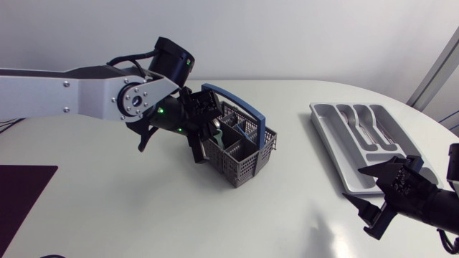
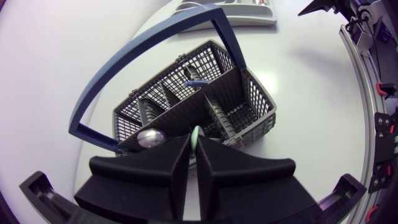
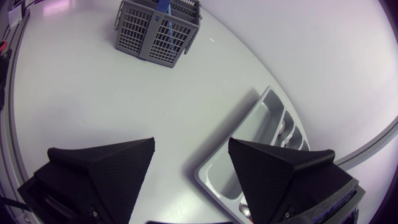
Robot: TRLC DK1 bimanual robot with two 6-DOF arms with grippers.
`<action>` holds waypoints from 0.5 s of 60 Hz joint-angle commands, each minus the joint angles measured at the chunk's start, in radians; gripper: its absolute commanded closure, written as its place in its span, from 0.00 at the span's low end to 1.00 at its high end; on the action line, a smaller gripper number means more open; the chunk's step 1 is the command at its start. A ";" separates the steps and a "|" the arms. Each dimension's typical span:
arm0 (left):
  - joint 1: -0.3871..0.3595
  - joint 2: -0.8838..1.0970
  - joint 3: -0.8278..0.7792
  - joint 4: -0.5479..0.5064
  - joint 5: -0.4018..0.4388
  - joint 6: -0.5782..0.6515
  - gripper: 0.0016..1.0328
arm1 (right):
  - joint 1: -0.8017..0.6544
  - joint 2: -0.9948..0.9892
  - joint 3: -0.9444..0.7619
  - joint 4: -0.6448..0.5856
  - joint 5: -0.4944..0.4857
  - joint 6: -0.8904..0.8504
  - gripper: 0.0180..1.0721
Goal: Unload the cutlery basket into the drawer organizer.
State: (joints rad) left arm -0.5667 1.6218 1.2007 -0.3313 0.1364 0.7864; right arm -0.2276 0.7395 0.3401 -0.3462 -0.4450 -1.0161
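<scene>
A green utensil [image 2: 195, 134] in the basket [image 2: 252, 99] is grasped by the left gripper [image 2: 193, 149]. The right gripper [image 3: 191, 149] is seen released at the organizer's [image 3: 268, 107] corner.

Robotics lab bench, going by bare white table [image 1: 143, 208] flanked by left arm [image 1: 72, 89] and right arm [image 1: 430, 204], with grey cutlery basket [image 1: 244, 161] and drawer organizer [image 1: 331, 147] set out on it.

Open table [image 1: 294, 188] between basket [image 1: 244, 169] and organizer [image 1: 343, 165] (handle [image 2: 229, 37] upright)
</scene>
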 commanded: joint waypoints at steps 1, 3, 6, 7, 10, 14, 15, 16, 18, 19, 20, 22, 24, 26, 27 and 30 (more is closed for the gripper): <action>-0.004 -0.059 0.002 -0.003 0.003 0.016 0.97 | 0.014 -0.012 -0.027 -0.025 0.006 0.024 0.19; -0.005 -0.069 -0.001 -0.003 0.003 0.014 0.97 | 0.019 -0.017 -0.027 -0.028 0.006 0.025 0.19; -0.007 -0.086 -0.006 -0.003 0.002 0.014 0.97 | 0.027 -0.028 -0.029 -0.037 0.009 0.028 0.19; -0.010 -0.096 -0.009 -0.003 0.002 0.016 0.97 | 0.028 -0.029 -0.029 -0.040 0.012 0.030 0.19; -0.015 -0.119 -0.013 -0.005 0.000 0.017 0.97 | 0.036 -0.043 -0.029 -0.048 0.014 0.033 0.19; -0.029 -0.151 -0.013 -0.014 -0.012 0.022 0.97 | 0.050 -0.060 -0.029 -0.059 0.025 0.042 0.19; -0.030 -0.155 -0.013 -0.015 -0.017 0.024 0.97 | 0.056 -0.065 -0.029 -0.062 0.028 0.044 0.19; -0.039 -0.174 -0.013 -0.022 -0.032 0.034 0.97 | 0.065 -0.072 -0.029 -0.068 0.032 0.048 0.19; -0.042 -0.186 -0.012 -0.023 -0.040 0.039 0.97 | 0.070 -0.081 -0.029 -0.073 0.034 0.053 0.19; -0.042 -0.188 -0.012 -0.023 -0.041 0.039 0.97 | 0.073 -0.088 -0.029 -0.074 0.035 0.057 0.19; -0.050 -0.201 -0.010 -0.031 -0.055 0.043 0.97 | 0.074 -0.094 -0.027 -0.077 0.037 0.060 0.19; -0.056 -0.221 -0.007 -0.038 -0.072 0.045 0.97 | 0.085 -0.107 -0.026 -0.083 0.038 0.073 0.19; -0.061 -0.240 -0.003 -0.049 -0.080 0.045 0.97 | 0.091 -0.123 -0.023 -0.093 0.040 0.083 0.19; -0.064 -0.257 0.003 -0.061 -0.083 0.037 0.97 | 0.099 -0.137 -0.018 -0.097 0.042 0.100 0.19; -0.065 -0.267 0.013 -0.072 -0.086 0.027 0.97 | 0.105 -0.147 -0.015 -0.097 0.043 0.111 0.19; -0.076 -0.283 0.042 -0.118 -0.093 -0.026 0.97 | 0.120 -0.177 0.002 -0.108 0.048 0.157 0.19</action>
State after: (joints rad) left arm -0.6273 1.3792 1.2030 -0.4107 0.0574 0.7883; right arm -0.1284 0.5983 0.3317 -0.4320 -0.4088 -0.9287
